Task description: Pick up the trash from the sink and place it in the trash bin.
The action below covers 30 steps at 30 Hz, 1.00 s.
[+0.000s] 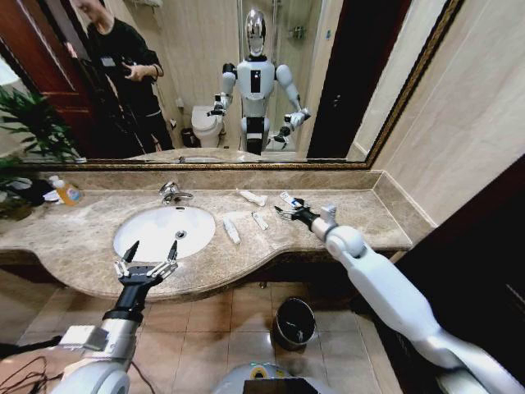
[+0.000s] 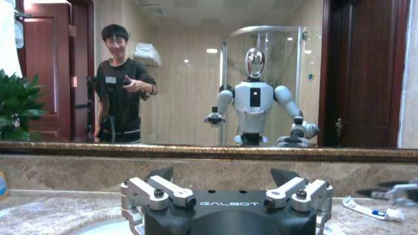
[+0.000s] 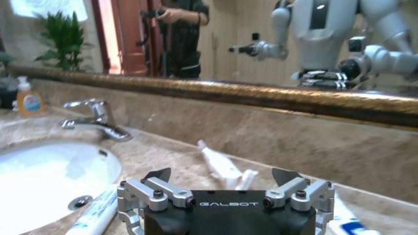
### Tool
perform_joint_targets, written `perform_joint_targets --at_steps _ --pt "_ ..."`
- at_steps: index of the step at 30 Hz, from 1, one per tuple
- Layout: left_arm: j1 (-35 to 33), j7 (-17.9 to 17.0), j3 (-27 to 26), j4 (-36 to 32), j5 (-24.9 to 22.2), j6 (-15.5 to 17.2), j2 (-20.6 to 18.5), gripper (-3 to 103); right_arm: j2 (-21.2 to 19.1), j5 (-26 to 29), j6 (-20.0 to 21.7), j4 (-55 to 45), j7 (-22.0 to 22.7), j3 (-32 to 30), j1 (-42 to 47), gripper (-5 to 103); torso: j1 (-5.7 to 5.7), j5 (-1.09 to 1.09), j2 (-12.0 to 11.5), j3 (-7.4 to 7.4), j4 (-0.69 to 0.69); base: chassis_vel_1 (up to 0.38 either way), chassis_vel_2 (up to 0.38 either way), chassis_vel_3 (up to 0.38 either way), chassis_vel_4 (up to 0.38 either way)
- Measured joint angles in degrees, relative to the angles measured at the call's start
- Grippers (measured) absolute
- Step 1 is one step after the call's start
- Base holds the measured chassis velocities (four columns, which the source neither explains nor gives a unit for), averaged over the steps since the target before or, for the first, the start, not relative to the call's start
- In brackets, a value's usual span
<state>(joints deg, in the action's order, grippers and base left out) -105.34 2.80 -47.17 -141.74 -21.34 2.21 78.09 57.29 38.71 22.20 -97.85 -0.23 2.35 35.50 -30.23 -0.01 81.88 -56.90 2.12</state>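
While the right arm reaches out over the marble bench (image 1: 361, 215), its right claw (image 1: 285, 213) hangs low above the top with fingers spread, gripping nothing, just beside a white-and-blue tube (image 1: 289, 199) near the back wall. The trash isn't in the sink (image 1: 156, 230) at all (bowl looks bare apart from the drain): it's scattered on the bench to the sink's right. One white tube (image 1: 231, 231) lies just past the bowl's edge, a smaller white sachet (image 1: 260, 220) next to it, and another white tube (image 1: 253, 198) further back twd the mirror. From the right wrist cam that rear tube (image 3: 220, 164) sits ahead of the spread fingers, w/ the chrome tap (image 3: 91, 117) off to one side. The left claw (image 1: 151, 254) hovers over the front rim of the sink, also wide apart and empty. The black bin (image 1: 294, 322) stands on the tiled floor below the bench, well apart from both claws.
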Motion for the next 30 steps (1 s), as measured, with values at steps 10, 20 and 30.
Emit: perform_joint_targets --at_steps 10,20,30 --pt "0.0 0.0 0.0 0.0 0.0 0.0 0.0 100 1.9 2.2 2.2 6.0 5.7 6.9 -4.8 100 0.0 0.0 0.0 0.0 -0.01 0.0 0.0 0.0 0.0" --pt "0.0 0.0 0.0 0.0 0.0 0.0 0.0 100 3.7 7.8 5.1 8.4 11.6 10.0 -5.7 100 0.0 0.01 0.0 0.0 -0.02 0.0 0.0 0.0 0.0" --pt "0.0 0.0 0.0 0.0 0.0 0.0 0.0 100 6.2 7.4 5.2 11.6 11.7 12.4 -9.2 100 0.0 0.0 0.0 0.0 -0.01 0.0 0.0 0.0 0.0"
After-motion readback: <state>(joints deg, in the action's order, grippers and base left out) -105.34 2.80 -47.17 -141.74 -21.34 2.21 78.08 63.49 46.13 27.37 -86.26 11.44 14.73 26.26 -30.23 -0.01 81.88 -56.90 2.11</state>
